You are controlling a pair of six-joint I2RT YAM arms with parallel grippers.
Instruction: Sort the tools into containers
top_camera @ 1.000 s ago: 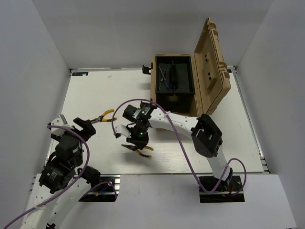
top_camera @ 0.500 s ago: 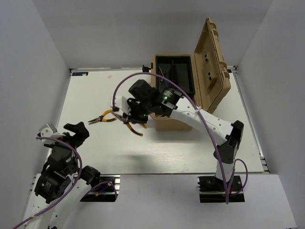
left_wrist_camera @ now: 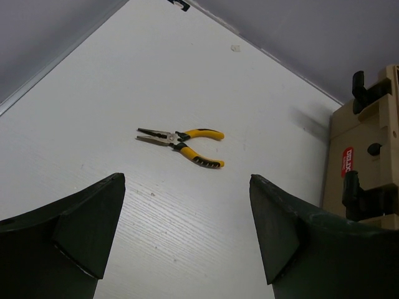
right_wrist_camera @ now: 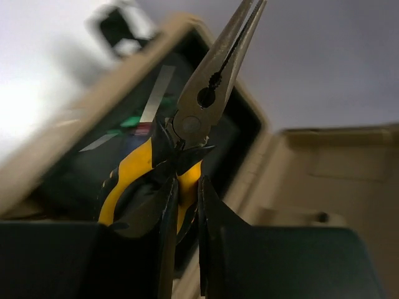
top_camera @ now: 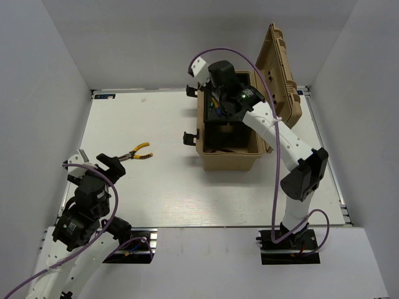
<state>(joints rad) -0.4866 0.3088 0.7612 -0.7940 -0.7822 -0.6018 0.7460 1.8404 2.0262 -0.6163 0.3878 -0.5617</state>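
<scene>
My right gripper (right_wrist_camera: 186, 187) is shut on yellow-handled pliers (right_wrist_camera: 206, 99), nose pointing away from the wrist, held over the open tan toolbox (top_camera: 230, 159) and its black inner tray (top_camera: 225, 118). From above the right gripper (top_camera: 215, 93) sits over the tray's back left. A second pair of yellow-handled pliers (top_camera: 137, 152) lies on the table left of the box, also in the left wrist view (left_wrist_camera: 184, 143). My left gripper (left_wrist_camera: 187, 237) is open and empty, hovering near and left of those pliers. Small tools lie in the tray; hex keys and the screwdriver cannot be told apart.
The toolbox lid (top_camera: 277, 81) stands open to the right. Black latches (top_camera: 189, 138) stick out on the box's left side. White walls enclose the table (top_camera: 156, 187) on three sides.
My right arm has carried its pliers from the table's middle up and back over the toolbox tray. My left arm shifted slightly and stays open.
</scene>
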